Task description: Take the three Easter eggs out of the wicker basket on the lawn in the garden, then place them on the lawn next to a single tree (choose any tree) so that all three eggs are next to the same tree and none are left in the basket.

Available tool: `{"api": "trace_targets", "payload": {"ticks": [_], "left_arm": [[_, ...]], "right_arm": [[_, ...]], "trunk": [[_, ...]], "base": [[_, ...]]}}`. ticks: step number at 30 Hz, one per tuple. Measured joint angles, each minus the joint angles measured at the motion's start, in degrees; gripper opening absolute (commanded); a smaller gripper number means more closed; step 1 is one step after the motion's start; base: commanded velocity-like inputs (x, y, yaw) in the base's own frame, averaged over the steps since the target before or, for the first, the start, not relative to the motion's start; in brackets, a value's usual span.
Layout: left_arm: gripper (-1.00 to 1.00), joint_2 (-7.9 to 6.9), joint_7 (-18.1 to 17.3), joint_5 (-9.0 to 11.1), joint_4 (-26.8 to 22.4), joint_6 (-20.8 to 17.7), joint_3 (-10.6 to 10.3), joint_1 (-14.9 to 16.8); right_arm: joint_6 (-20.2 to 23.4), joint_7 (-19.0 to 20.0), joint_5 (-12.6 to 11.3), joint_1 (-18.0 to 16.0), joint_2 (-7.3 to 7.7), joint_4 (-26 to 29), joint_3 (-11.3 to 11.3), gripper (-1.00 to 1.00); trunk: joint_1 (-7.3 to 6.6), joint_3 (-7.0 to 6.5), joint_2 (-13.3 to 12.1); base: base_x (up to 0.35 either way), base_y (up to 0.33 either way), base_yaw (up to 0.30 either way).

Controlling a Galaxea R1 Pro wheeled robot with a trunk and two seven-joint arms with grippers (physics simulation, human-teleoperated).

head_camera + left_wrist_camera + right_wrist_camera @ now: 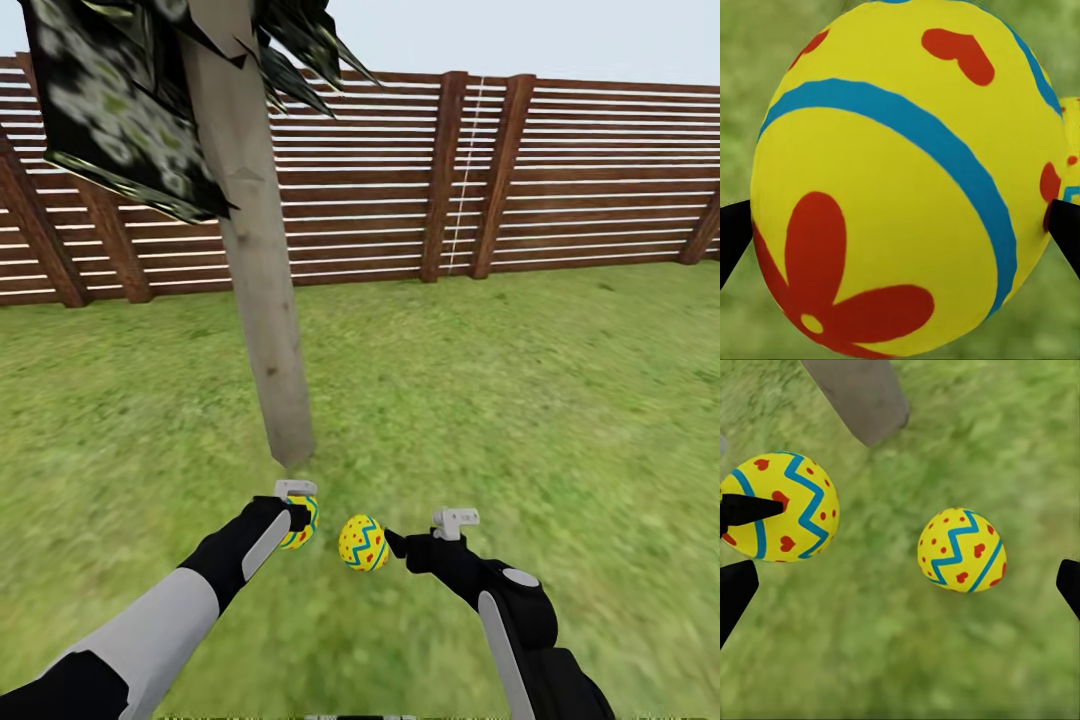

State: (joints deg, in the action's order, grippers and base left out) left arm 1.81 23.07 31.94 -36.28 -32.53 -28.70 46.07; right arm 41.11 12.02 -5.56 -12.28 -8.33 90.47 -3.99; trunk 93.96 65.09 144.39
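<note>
Head view: tree trunk (262, 290) stands on the lawn (520, 400), its foot just ahead of both arms; the slatted fence (560, 180) lies behind it. Left gripper (300, 520) sits near the trunk's foot with a yellow egg (303, 523) between its jaws — mostly hidden by the gripper body. Right gripper (395, 545) is just beside it. A second egg, the zigzag egg (363, 543), lies between the two grippers, at the tips of the right jaws; contact cannot be told from here.

Left wrist view: the flower egg (904, 176) — yellow, red flower, blue band, red hearts — sits squarely between the left jaws. Black fingertips (733, 236) press against both of its flanks; jaws clamped on it. A sliver of another yellow egg shows past its edge. Blurred grass behind.

Right wrist view: right jaws stand wide apart, one fingertip (735, 589) at each side of the frame. The zigzag egg (961, 550), with blue zigzag and red dots, lies on the grass in the gap between them, nearer one finger, touching neither. To one side, the egg (784, 506) in the left jaws, a dark fingertip across it. The trunk's foot (859, 394) is beyond both eggs.
</note>
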Motion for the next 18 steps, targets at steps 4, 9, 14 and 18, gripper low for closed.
{"api": "trace_targets", "payload": {"ticks": [4,9,14,18], "left_arm": [[-1.00,-0.01,0.03,0.06,-0.10,0.02,0.04,-0.06],[-1.00,-0.01,0.04,0.07,-0.18,0.02,0.07,-0.07],[-1.00,-0.01,0.11,0.06,-0.26,0.02,0.07,-0.05],[-1.00,0.03,0.12,0.07,0.00,-0.05,0.07,0.02]], "right_arm": [[0.09,0.01,-0.02,0.00,0.00,0.00,0.00,1.00],[0.13,0.01,0.04,0.00,0.00,0.00,-0.17,1.00],[0.13,0.01,0.04,0.00,0.00,0.00,-0.32,1.00],[0.13,-0.01,0.04,0.00,0.00,0.00,-0.35,1.00]], "trunk": [[0.10,0.89,0.05],[0.23,2.00,0.12],[0.23,2.00,0.13],[0.22,2.00,0.13]], "base": [[0.000,0.000,0.000],[0.000,0.000,0.000],[0.000,0.000,0.000],[0.074,0.000,0.000]]}}
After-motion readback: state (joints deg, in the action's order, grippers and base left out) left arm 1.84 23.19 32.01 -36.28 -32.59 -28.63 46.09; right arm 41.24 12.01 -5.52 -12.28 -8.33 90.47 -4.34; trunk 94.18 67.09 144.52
